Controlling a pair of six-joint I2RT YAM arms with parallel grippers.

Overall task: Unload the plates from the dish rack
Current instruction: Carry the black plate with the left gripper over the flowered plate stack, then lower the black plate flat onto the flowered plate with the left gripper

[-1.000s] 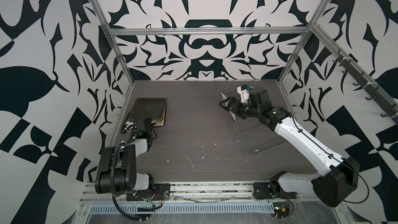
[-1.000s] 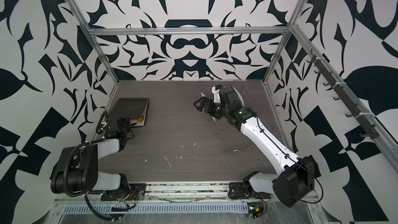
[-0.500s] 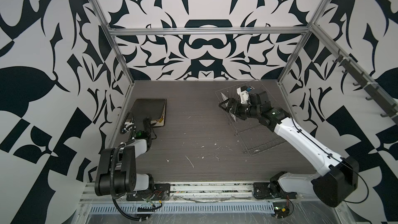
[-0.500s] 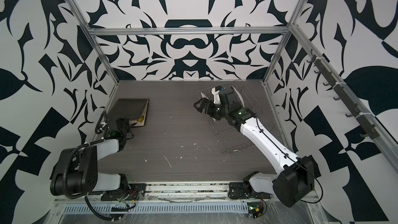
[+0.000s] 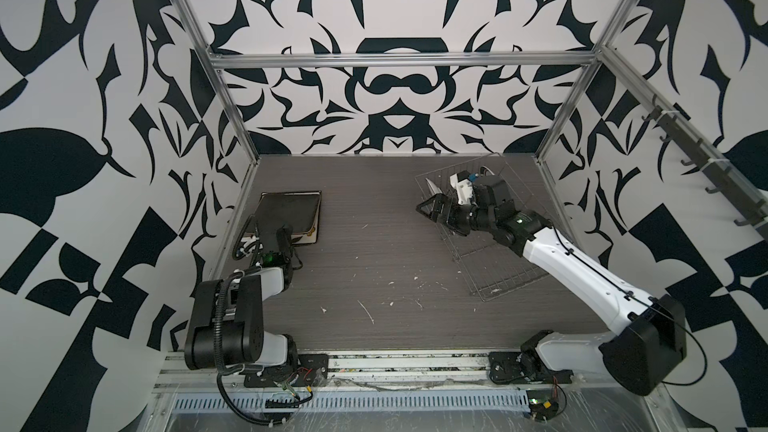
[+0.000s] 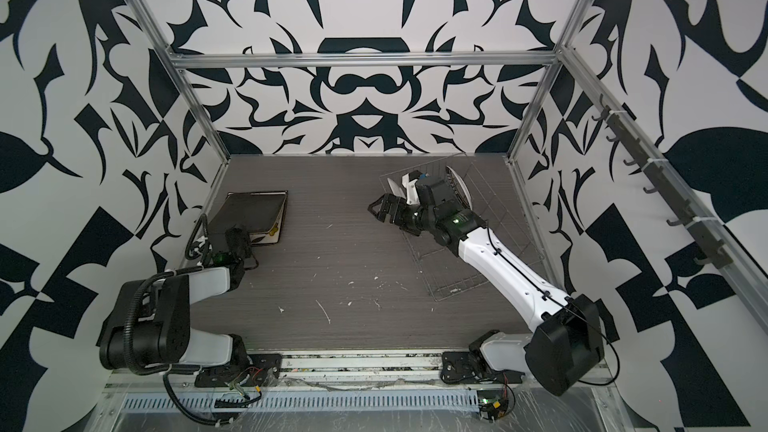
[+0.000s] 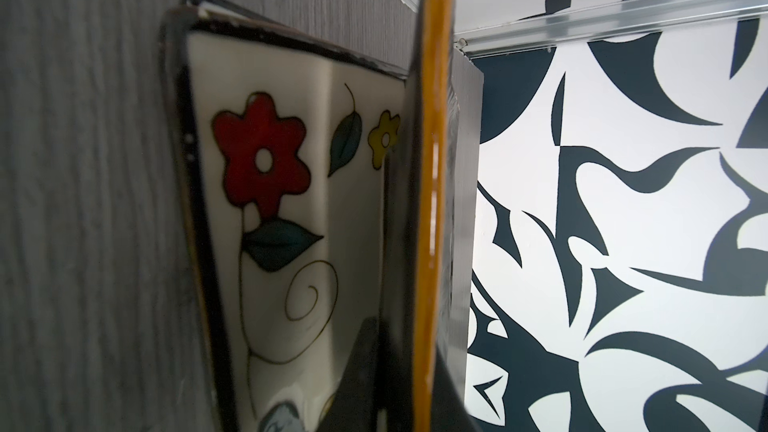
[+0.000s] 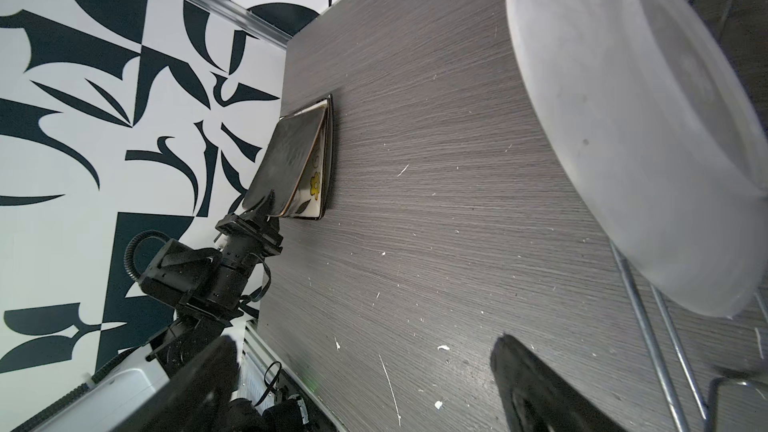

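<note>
Left tool (image 5: 284, 235) clenched on black square plate (image 5: 291, 209) rim, tilted over flowered plate (image 7: 282, 201) on worktop (image 5: 374, 263). Right tool (image 5: 433, 207) spread wide beside round white plate (image 8: 623, 118) upright in dish rack (image 5: 498, 276). Likely stiff, slippery, chippable; pinch top rim.

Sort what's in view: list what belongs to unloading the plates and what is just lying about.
Belongs to the job:
- dish rack
- white plates standing in it
- black plate, held tilted by the shut left hand over the flowered plate
- open right hand at the rack

Just lying about:
- white specks on the table
- hook rail
</note>
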